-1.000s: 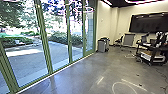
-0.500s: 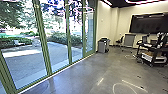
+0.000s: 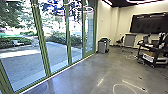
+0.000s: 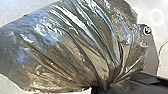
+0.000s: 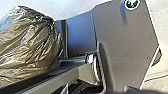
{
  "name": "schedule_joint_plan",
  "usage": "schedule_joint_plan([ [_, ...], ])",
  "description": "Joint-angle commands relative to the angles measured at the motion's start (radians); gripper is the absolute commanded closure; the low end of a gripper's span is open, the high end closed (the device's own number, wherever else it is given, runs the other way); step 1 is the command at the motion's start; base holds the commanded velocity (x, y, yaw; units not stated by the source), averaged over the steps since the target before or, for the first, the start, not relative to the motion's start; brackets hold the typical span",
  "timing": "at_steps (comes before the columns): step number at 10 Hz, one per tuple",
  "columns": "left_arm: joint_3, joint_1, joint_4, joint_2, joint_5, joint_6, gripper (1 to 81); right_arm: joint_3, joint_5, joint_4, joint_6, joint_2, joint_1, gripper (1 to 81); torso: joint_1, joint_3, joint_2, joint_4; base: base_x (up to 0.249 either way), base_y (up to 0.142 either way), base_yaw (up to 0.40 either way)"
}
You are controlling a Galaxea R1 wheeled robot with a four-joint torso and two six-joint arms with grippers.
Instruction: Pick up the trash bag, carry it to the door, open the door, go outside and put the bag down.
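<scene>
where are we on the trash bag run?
Done: pickup, by the looks of it. The trash bag shows large in the left wrist view, gathered to a tight neck.
In hand: the carry, apparently. The robot is indoors, with the green-framed glass wall between its floor and the paved yard.
Left: door opening, exit, set-down. Can't tell which panel is the door.

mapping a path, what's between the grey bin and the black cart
Floor, with a dark chair and a grey panel set back near the wall; the head view shows this.
</scene>
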Motion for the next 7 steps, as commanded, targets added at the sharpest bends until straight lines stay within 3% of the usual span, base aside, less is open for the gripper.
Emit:
schedule_joint_plan([
  [1,-0.004,-0.062,0.001,-0.002,0.058,0.004,81.1,0.005,-0.059,-0.009,-0.004,0.004,0.051,1.0,0.000,0.000,0.000,0.000,0.134,0.000,0.000],
  [7,-0.004,-0.062,0.001,-0.002,0.057,0.004,81.1,0.005,-0.059,-0.009,-0.004,0.004,0.048,1.0,0.000,0.000,0.000,0.000,0.135,-0.011,0.000],
])
